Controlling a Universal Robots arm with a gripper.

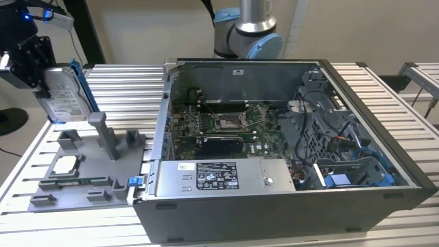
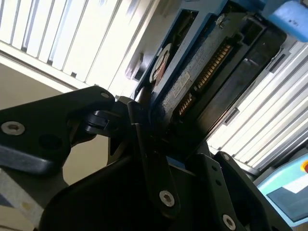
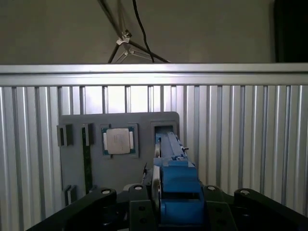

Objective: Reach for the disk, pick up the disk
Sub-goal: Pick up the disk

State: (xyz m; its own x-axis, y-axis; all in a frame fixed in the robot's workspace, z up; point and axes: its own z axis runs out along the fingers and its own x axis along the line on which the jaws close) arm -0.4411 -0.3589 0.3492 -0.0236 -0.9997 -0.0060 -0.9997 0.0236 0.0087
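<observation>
The disk (image 1: 65, 98) is a silver-grey drive with a white label and a blue bracket along its edge. It hangs upright in the air at the exterior view's left, above the grey fixture tray (image 1: 89, 164). My black gripper (image 1: 42, 77) is shut on its upper part. In the first wrist view the disk (image 3: 175, 185) is seen edge-on between the black fingers, over the tray (image 3: 120, 168). In the second wrist view the disk (image 2: 202, 72) sticks out from between the fingers (image 2: 144, 144), showing its connector side.
An open computer case (image 1: 398, 154) takes up the middle and right of the slatted table (image 1: 130, 77), with a grey box bearing a sticker (image 1: 219, 177) at its front. A small silver chip (image 1: 65, 164) lies on the tray. The arm's base (image 1: 247, 31) stands behind the case.
</observation>
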